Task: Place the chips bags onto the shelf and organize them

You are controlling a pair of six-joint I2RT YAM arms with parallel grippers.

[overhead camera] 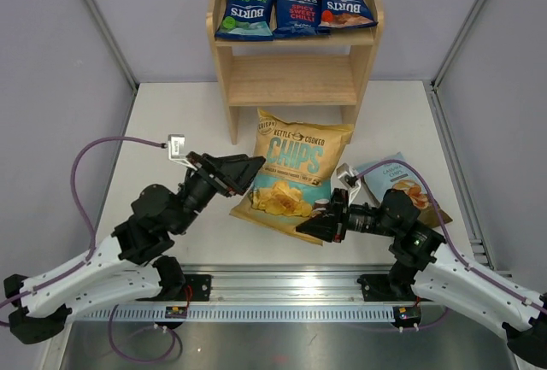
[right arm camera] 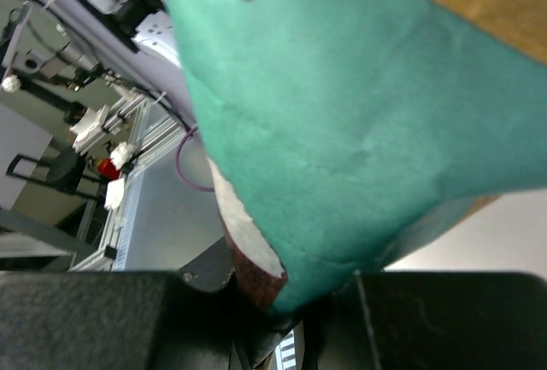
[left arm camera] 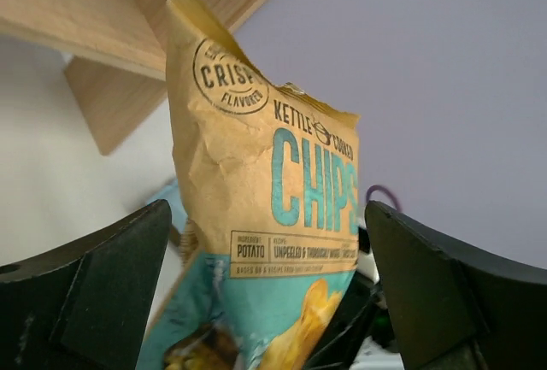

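Crinkly tan bag (overhead camera: 295, 169) is held up before the wooden shelf (overhead camera: 291, 79); right gripper (overhead camera: 323, 223) pinches its corner; left gripper (overhead camera: 255, 172) gapes wide. Only the right wrist view shows the smooth teal panel at the pinch.

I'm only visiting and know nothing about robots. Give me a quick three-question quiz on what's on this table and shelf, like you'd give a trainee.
1. True or false: a bag lies on the lower tier of the shelf.
2. How many Burts bags sit on the top tier? A) two B) three C) five
3. Fill in: the ____ claw pinches a corner of the tan CHIPS bag.

Key:
1. False. The lower tier is bare.
2. B.
3. Right. The right claw grips the bag's near corner.
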